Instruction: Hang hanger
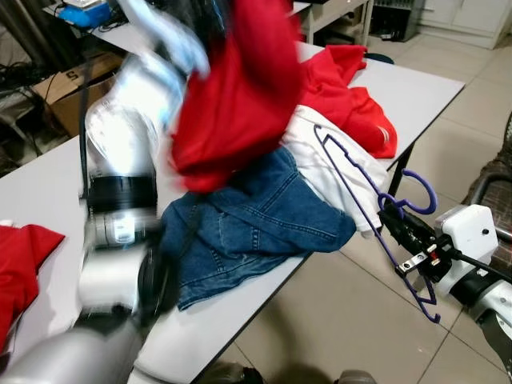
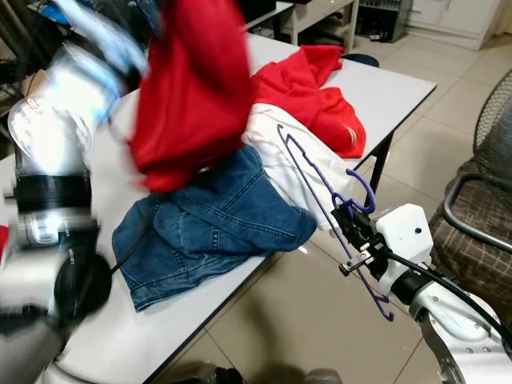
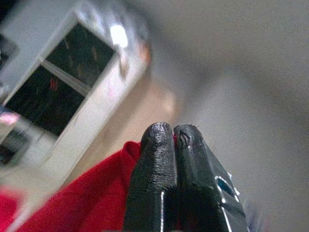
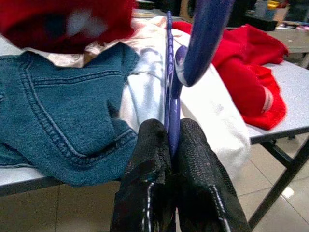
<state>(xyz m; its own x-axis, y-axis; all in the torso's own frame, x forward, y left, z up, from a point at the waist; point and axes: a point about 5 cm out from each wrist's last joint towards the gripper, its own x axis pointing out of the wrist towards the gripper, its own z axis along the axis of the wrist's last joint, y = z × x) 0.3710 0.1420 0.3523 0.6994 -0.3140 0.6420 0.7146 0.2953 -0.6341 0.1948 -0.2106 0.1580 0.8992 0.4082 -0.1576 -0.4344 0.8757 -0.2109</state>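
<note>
Right gripper [image 4: 170,145]: I read its two black fingers [image 4: 145,159] pressed together on the purple hanger [image 1: 364,204], clamped on the thin bar just below the hook. It sits off the near-right edge of the white table [image 1: 48,180], over the tiled floor [image 1: 336,320].

Purple hanger: slim plastic, glossy violet-blue, with a thick curled hook [image 1: 420,192] rising just above the gripper. I see one long arm slanting up from the gripper over the table edge, its far tip above the white garment [image 1: 320,164]; the other end points down toward the floor and finishes in a small notched tip [image 1: 432,312]. It is carried in the air, and I cannot tell whether its upper tip touches the cloth.

White garment: lies on the table's right edge, draped partly over it, just beside the hanger.

Blue jeans [image 1: 248,228]: spread flat on the table, nearest the front edge, touching the white garment.

Red garment on the table [image 1: 348,92]: crumpled behind the white garment, toward the table's far corner.

Left gripper [image 3: 173,140]: I see the fingers shut tight with red cloth [image 3: 96,193] pinched between them. The silver left arm [image 1: 120,160] is raised above the table, blurred, and a red garment [image 1: 232,88] hangs from it over the jeans.

Another piece of red cloth [image 1: 20,256] lies at the table's left edge.
</note>
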